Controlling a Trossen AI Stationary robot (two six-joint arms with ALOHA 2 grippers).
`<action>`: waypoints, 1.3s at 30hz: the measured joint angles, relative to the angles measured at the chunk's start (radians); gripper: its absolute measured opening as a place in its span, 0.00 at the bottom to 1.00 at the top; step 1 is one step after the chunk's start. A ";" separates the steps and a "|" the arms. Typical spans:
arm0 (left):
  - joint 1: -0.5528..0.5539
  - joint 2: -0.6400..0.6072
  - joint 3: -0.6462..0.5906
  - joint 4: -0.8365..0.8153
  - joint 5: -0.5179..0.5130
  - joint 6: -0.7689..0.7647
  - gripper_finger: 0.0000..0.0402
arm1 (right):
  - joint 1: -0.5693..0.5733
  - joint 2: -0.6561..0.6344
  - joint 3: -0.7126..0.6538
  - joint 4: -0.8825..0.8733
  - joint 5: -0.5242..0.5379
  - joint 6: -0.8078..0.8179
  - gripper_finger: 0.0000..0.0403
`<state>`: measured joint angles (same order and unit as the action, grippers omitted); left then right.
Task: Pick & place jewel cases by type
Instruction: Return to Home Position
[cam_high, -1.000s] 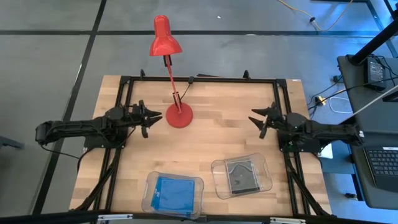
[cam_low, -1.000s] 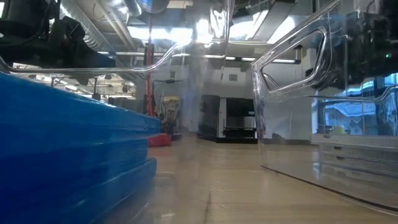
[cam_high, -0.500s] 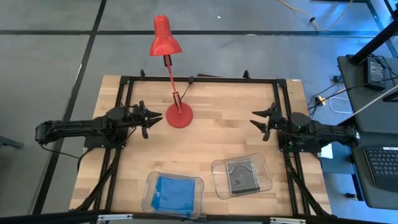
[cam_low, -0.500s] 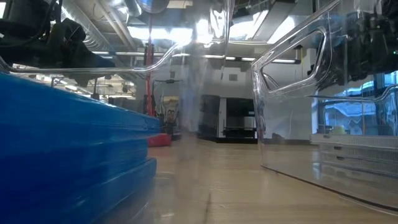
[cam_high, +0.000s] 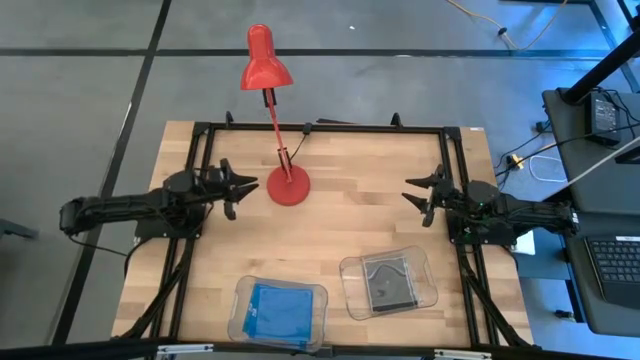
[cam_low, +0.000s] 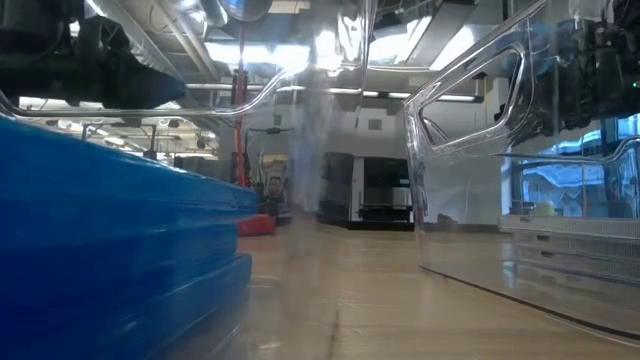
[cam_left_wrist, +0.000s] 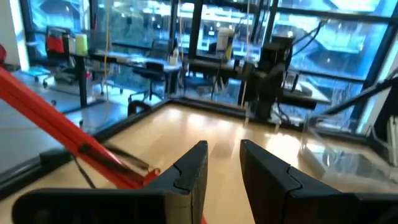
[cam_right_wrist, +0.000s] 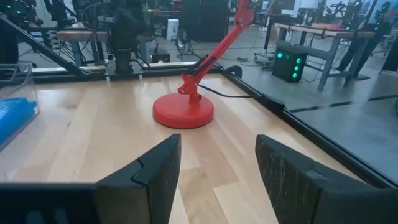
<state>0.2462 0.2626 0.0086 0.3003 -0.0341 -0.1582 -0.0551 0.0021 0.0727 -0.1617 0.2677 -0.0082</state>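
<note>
Blue jewel cases (cam_high: 278, 308) lie in a clear tray (cam_high: 240, 322) at lower centre of the overhead view. Dark jewel cases (cam_high: 389, 283) sit in the neighbouring tray (cam_high: 350, 270) to its right. The left gripper (cam_high: 240, 187), middle left, and the right gripper (cam_high: 413, 198), middle right, hover empty, the left's fingers slightly open, the right's half open.

The right end effector (cam_right_wrist: 217, 152) is held level well above a wooden table (cam_right_wrist: 87, 146), its two dark fingers half open. Beyond them a red lamp's round base (cam_right_wrist: 183, 112) stands on the table, its red stem (cam_right_wrist: 217, 45) slanting upward. Blue jewel cases (cam_right_wrist: 11, 117) show at one edge.
</note>
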 joint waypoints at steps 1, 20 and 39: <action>0.000 -0.019 0.000 -0.011 -0.001 -0.003 0.23 | 0.000 0.000 0.000 0.000 0.000 0.000 0.52; 0.000 -0.154 0.000 -0.199 -0.102 -0.012 0.23 | 0.000 0.000 0.000 0.001 0.000 0.000 0.52; 0.000 -0.154 0.000 -0.199 -0.102 -0.012 0.23 | 0.000 0.000 0.000 0.001 0.001 0.002 0.52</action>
<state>0.2462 0.1089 0.0086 0.1009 -0.1364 -0.1703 -0.0551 0.0021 0.0731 -0.1608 0.2683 -0.0060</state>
